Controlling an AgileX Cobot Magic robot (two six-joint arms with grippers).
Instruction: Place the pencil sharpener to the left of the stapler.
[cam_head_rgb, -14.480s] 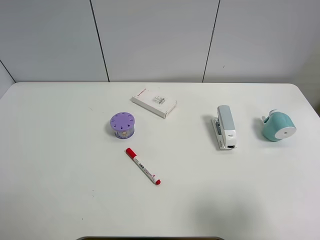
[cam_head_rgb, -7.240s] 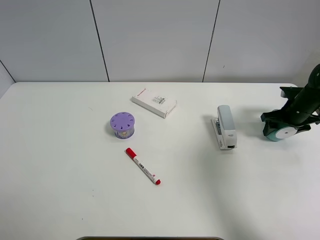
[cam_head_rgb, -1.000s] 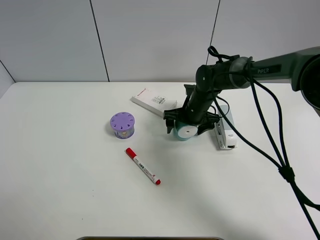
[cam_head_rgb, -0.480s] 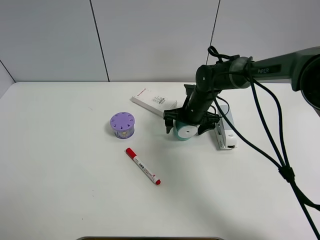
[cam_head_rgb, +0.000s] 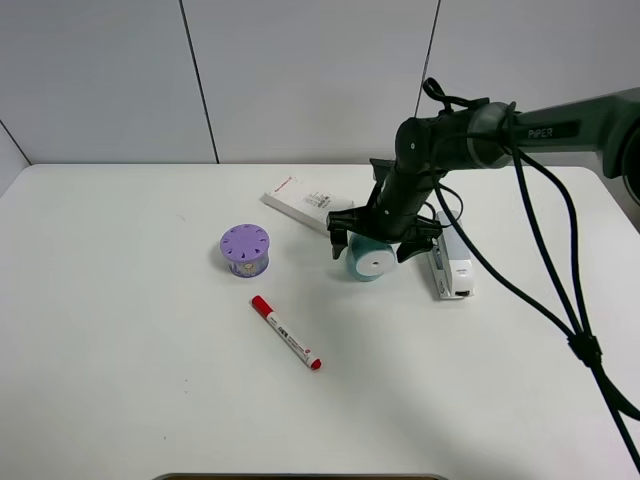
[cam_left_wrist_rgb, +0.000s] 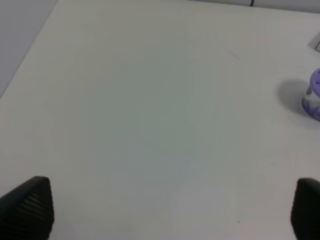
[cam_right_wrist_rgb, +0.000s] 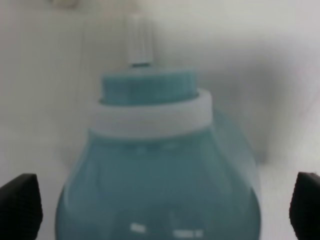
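Observation:
The teal pencil sharpener (cam_head_rgb: 368, 261) lies on the table just left of the grey and white stapler (cam_head_rgb: 451, 262), its flat white face toward the camera. My right gripper (cam_head_rgb: 375, 247) hovers over it, open, one finger on each side and clear of the body. In the right wrist view the sharpener (cam_right_wrist_rgb: 157, 165) fills the frame, its whitish knob (cam_right_wrist_rgb: 140, 40) at the far end, and the gripper (cam_right_wrist_rgb: 162, 207) shows only as dark fingertips (cam_right_wrist_rgb: 20, 205) at the edges. My left gripper (cam_left_wrist_rgb: 165, 210) is open over bare table and out of the high view.
A purple round cylinder (cam_head_rgb: 245, 249) with holes on top stands left of the middle and shows at the edge of the left wrist view (cam_left_wrist_rgb: 314, 95). A red-capped marker (cam_head_rgb: 286, 333) lies in front of it. A flat white box (cam_head_rgb: 308, 205) lies behind the sharpener.
My right gripper's fingers have spread wider and the arm has risen slightly. The sharpener now lies on the table left of the stapler, no longer held.

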